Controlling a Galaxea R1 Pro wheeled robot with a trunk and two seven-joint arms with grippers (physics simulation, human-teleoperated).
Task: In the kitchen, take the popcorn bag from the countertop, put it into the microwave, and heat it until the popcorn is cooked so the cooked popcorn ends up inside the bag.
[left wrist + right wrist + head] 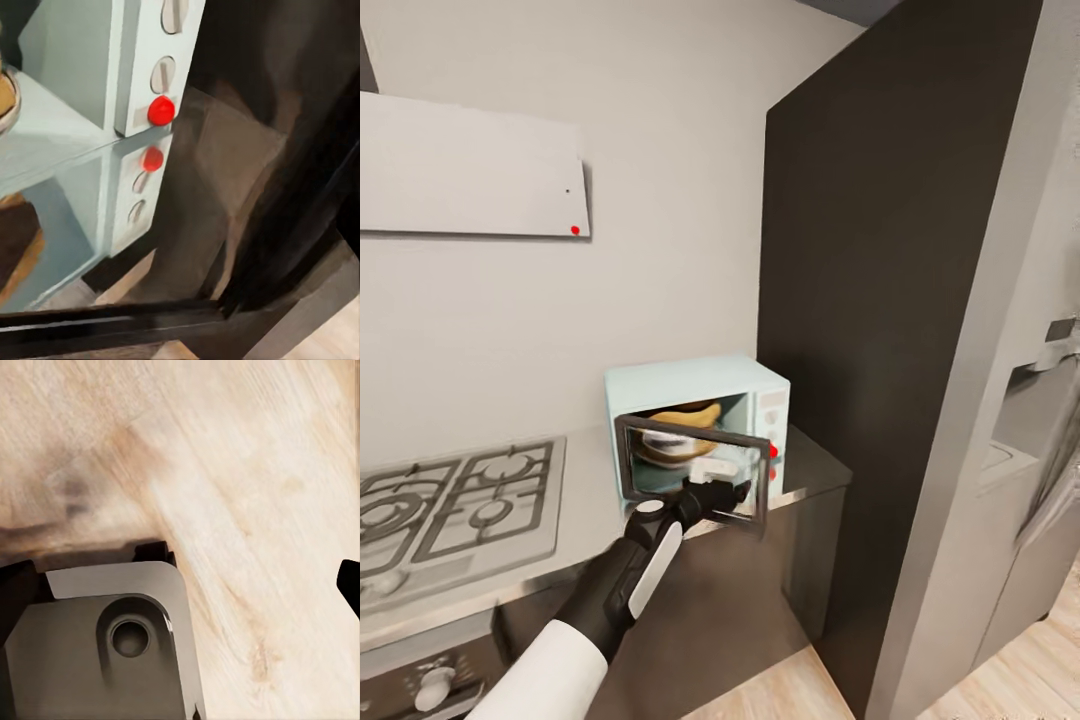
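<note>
Countertop (pixel 590 480): mint microwave (pixel 695 385) open, tan popcorn bag (pixel 678 420) inside; left end effector (pixel 738 492) state unclear

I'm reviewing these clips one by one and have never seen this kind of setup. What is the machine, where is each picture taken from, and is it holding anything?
It is a simulated two-armed wheeled robot, steered by a person. The head view looks down over a kitchen: the left arm reaches to the mint-blue microwave on the grey countertop, beside a gas hob. Its door hangs open, the popcorn bag inside. The left gripper is at the door; its grip is unclear. The left wrist view shows the microwave's knobs close up. The right wrist view looks at wood floor.
</note>
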